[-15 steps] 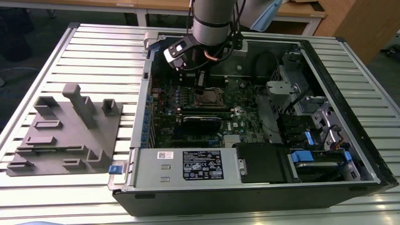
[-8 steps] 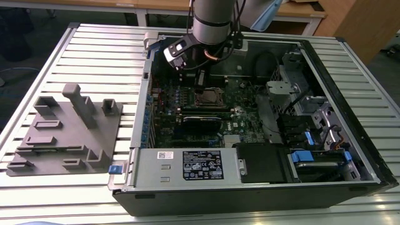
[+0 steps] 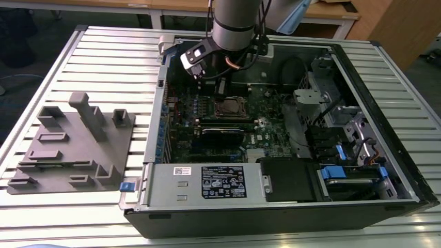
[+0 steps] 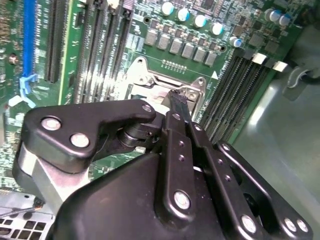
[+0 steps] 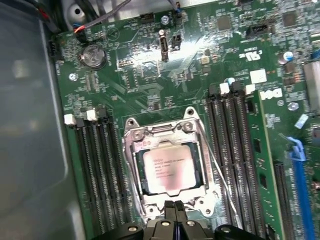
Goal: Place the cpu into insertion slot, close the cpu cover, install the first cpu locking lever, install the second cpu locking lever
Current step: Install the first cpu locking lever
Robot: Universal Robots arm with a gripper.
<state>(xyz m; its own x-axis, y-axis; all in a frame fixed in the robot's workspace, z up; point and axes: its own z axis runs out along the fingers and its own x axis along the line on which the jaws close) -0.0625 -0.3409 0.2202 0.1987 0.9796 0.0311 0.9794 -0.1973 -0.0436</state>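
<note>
Hovering just above the socket with the pincer [image 5: 174, 209] pressed together, pinching nothing, tips poised at the near edge of the cpu cover [image 5: 131, 172]. Sitting directly ahead of the tips, the cpu [image 5: 168, 170] lying flat in the insertion slot [image 5: 141, 186] with the cover frame down around it. Risking, by my reading, a slip off the thin frame edge, scraping the green board [image 5: 150, 85] or skewing the cover.

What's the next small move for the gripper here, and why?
Probably ease the gripper down onto the socket's near edge. The cpu already sits in the insertion slot with the cpu cover flat around it, and the closed fingertips hang just above that edge.
</note>
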